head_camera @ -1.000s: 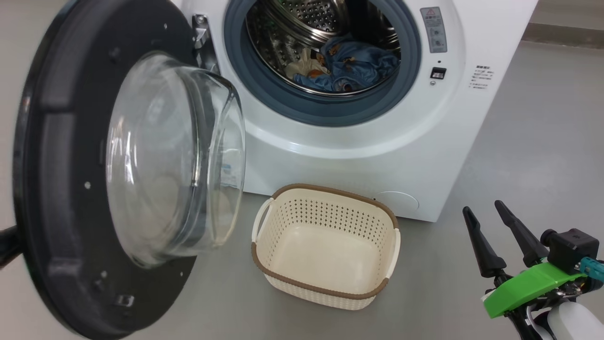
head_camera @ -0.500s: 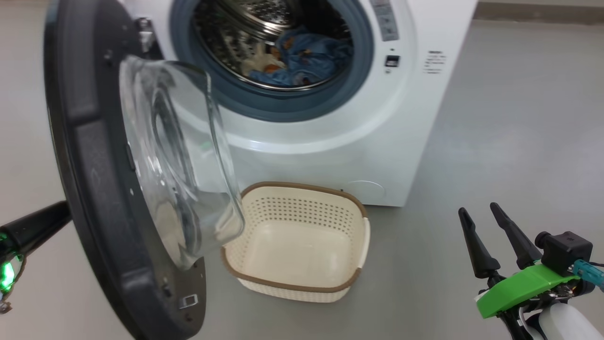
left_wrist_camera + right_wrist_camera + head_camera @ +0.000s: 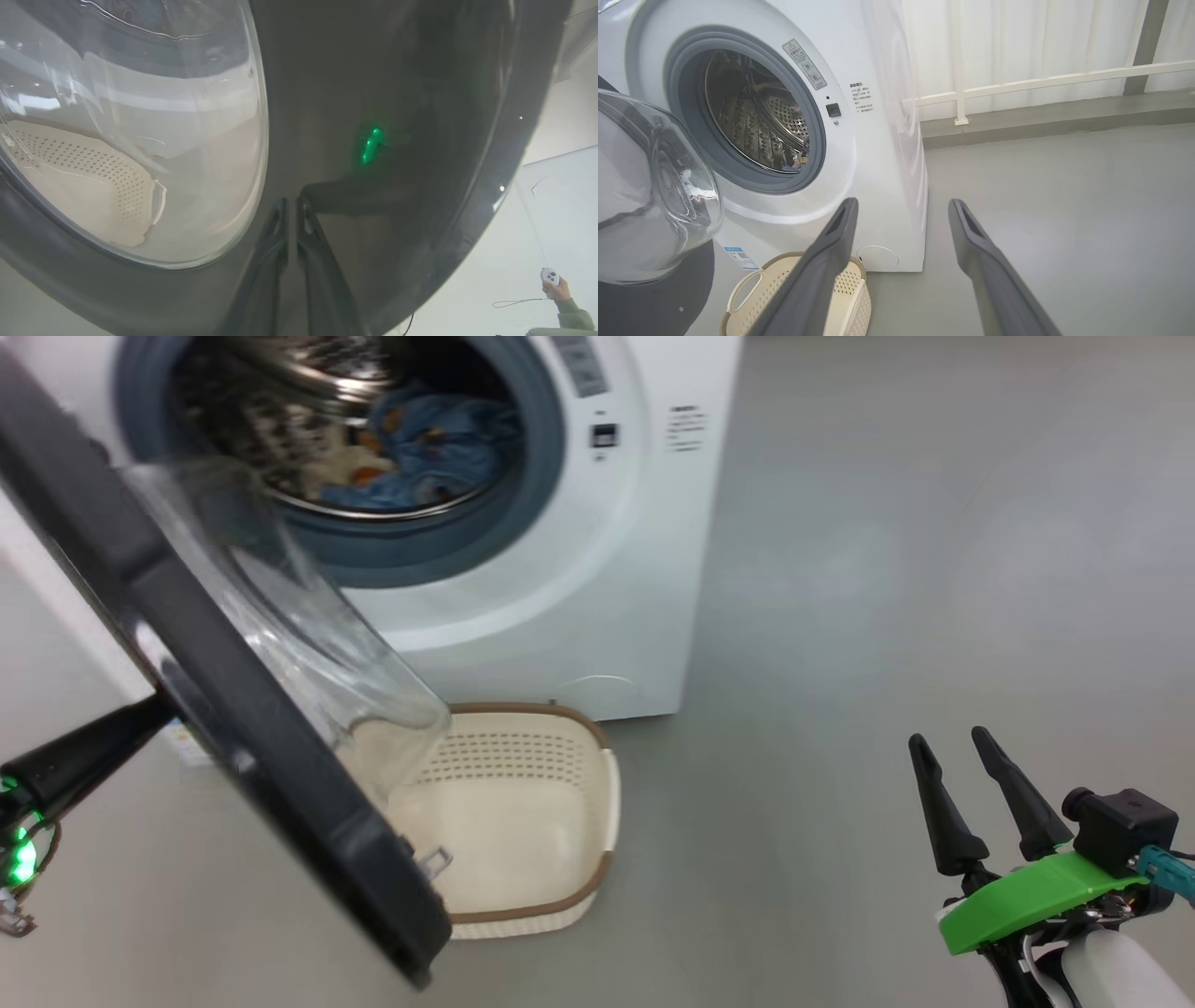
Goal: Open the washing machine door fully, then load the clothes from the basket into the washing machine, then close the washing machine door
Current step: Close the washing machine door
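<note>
Since a second ago the door (image 3: pixel 224 709) has swung toward the washing machine (image 3: pixel 607 569), half shut above the empty basket (image 3: pixel 607 821). Pushing its outer face: left gripper (image 3: pixel 290 207), fingers pressed together; right gripper (image 3: pixel 948 737) spread, idle near right. With clothes (image 3: pixel 429 448) in the drum (image 3: pixel 280 476), only closing remains.

The washing machine door (image 3: pixel 233 728), black-rimmed with a bulging glass bowl, stands part-open before the white washing machine (image 3: pixel 597 597); light-blue clothes (image 3: pixel 439 448) lie inside it. The cream basket (image 3: pixel 609 803) sits empty on the floor (image 3: pixel 887 616) below.
</note>
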